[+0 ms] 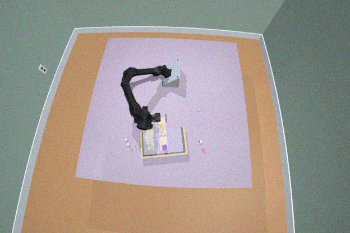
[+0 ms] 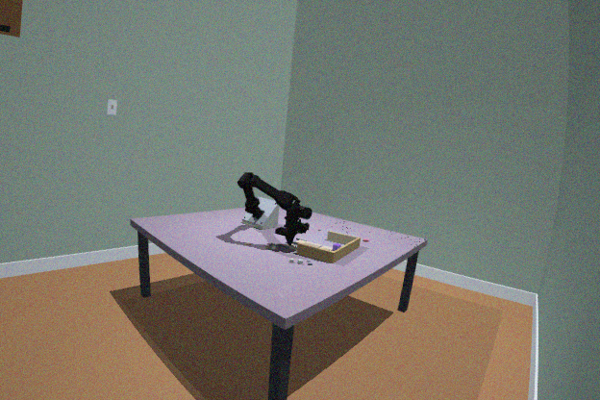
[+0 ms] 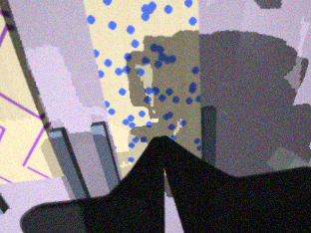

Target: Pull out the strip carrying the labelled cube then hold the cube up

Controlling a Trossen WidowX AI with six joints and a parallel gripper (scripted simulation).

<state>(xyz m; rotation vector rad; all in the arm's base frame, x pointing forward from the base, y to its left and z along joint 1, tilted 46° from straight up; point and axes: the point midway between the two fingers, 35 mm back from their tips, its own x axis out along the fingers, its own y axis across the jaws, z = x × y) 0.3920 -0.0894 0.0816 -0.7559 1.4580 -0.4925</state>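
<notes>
My gripper (image 2: 290,243) (image 3: 159,142) is shut and empty, pointing down at the near end of the blue-dotted cream strip (image 1: 150,135) (image 3: 117,40); whether it touches cannot be told. Its tips are hidden under the arm in the top view. No break shows in the visible part of this strip. A pale yellow block (image 1: 149,147) with a dark square outline sits at its far end. The zigzag strip (image 1: 161,129) (image 3: 17,107) lies alongside, with a gap between it and a farther piece (image 1: 163,140). A purple cube (image 1: 164,147) (image 2: 336,245) sits at that piece's far end.
A wooden-walled tray (image 1: 185,140) (image 2: 317,252) surrounds the strips' far parts and is open towards the arm's base. Dark rails (image 1: 165,117) (image 3: 208,136) flank the strips. Small white blocks (image 1: 126,139) (image 2: 300,262) lie left of the tray, a red piece (image 1: 203,150) (image 2: 365,240) right of it.
</notes>
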